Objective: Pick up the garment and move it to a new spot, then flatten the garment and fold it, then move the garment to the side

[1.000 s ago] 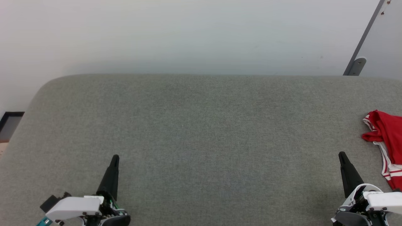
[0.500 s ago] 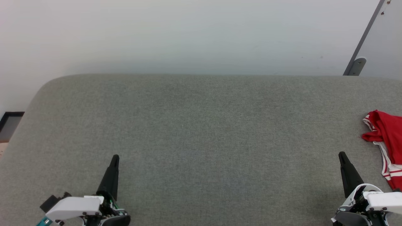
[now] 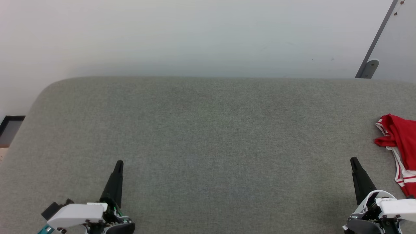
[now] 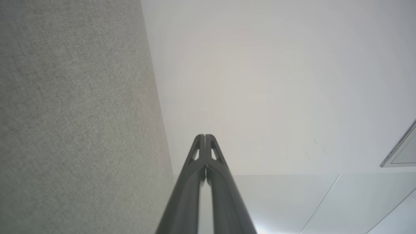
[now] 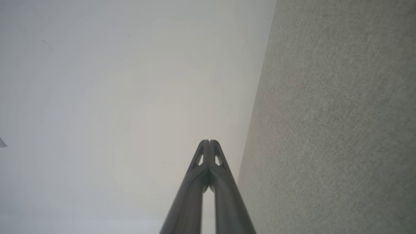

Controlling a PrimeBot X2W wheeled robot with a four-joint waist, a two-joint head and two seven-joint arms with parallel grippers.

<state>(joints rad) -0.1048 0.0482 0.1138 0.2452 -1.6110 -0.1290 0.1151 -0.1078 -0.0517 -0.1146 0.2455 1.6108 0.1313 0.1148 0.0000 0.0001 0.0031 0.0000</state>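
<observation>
Grey fabric table [image 3: 208, 136]. Garment [image 3: 401, 139], red with striped trim, lies crumpled at the table's right edge, partly cut off by the frame. Left gripper [image 3: 119, 162] and right gripper [image 3: 353, 160]: fingers pressed together, empty, over the table's near corners; garment near the right one, not touching.

- We count one garment [image 3: 402, 138], red with red-and-white striped trim, cut off by the right edge of the head view.
- We count two grippers: the left gripper [image 3: 119, 162] and the right gripper [image 3: 353, 159].
- We count one grey fabric-covered surface [image 3: 208, 130].
- We count one slanted grey bar [image 3: 377, 38] at the upper right.
- We count one dark frame [image 3: 10, 127] at the left edge.
</observation>
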